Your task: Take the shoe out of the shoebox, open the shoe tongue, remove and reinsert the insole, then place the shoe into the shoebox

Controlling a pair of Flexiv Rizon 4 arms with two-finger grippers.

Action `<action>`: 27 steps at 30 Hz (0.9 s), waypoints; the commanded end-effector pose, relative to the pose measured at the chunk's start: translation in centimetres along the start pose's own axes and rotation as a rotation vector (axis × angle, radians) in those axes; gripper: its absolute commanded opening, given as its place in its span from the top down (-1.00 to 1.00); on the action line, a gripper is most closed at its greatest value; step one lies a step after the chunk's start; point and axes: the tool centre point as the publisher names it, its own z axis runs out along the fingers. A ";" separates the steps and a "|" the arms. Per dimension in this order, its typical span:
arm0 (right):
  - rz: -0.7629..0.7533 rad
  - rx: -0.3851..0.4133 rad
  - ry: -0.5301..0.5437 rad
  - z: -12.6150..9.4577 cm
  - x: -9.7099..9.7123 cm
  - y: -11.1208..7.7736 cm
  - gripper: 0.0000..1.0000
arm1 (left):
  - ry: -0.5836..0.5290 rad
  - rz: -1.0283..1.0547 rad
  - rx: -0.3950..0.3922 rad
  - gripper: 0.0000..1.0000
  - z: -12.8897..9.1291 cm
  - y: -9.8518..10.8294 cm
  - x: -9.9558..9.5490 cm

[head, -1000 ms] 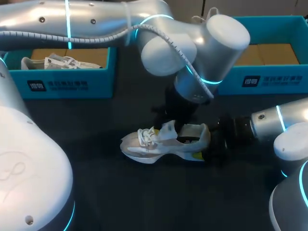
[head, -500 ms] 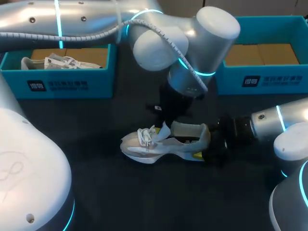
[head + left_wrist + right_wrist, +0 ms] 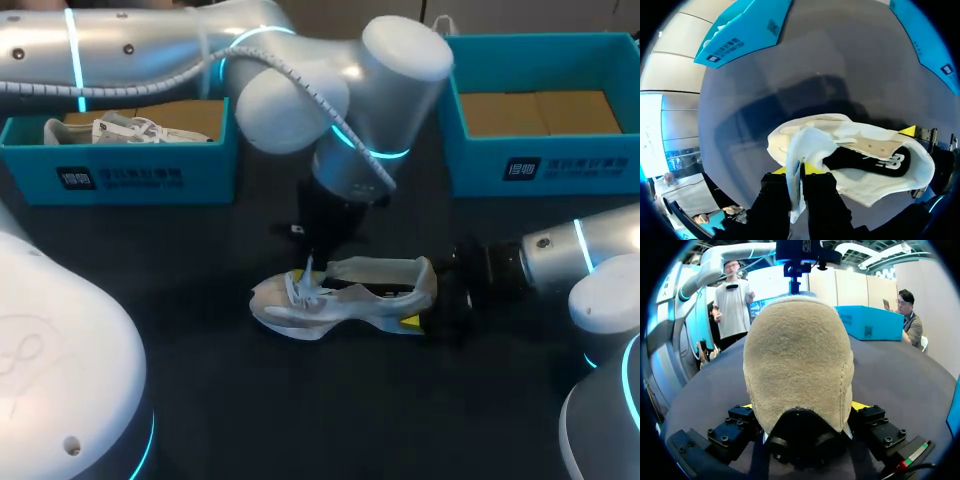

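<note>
Mid-table, left claw [image 3: 796, 172] pinches the shoe tongue [image 3: 804, 142] (white fabric); right claw [image 3: 802, 409] clamps the shoe [image 3: 330, 305] by its heel [image 3: 797, 350].

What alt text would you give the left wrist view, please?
The left gripper pinches the tongue of a white shoe, holding it off the opening. The shoe rests on a dark table, with a blue box beyond it.

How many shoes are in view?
2. One shoe lies on the table, mid-view; a second shoe sits in the left shoebox. The left arm covers that box's rear, possibly hiding more.
</note>
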 end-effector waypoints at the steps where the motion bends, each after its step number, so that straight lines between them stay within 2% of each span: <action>1: 0.001 0.004 -0.002 0.1 0.2 0.0 1.00 | 0.015 -0.017 -0.008 0.68 1.1 -0.2 -0.8; 3: 0.001 0.004 -0.002 0.1 0.2 0.0 1.00 | 0.018 -0.030 -0.015 0.54 1.2 -0.4 -1.2; 7: 0.001 0.004 -0.002 0.1 0.2 0.0 1.00 | 0.017 -0.047 -0.034 0.13 1.9 -0.5 -2.0; 13: 0.001 0.004 -0.002 0.1 0.2 0.0 1.00 | 0.011 -0.074 -0.062 0.12 3.4 -0.5 -2.8; 21: 0.001 0.004 -0.002 0.1 0.2 0.0 1.00 | 0.025 -0.117 -0.078 0.00 4.8 -0.5 -3.8; 24: 0.001 0.004 -0.002 0.1 0.2 0.0 1.00 | 0.027 -0.127 -0.084 -0.17 5.2 -0.4 -4.1; 27: 0.001 0.004 -0.002 0.1 0.2 0.0 1.00 | 0.043 -0.140 -0.092 -0.16 5.5 -0.2 -4.6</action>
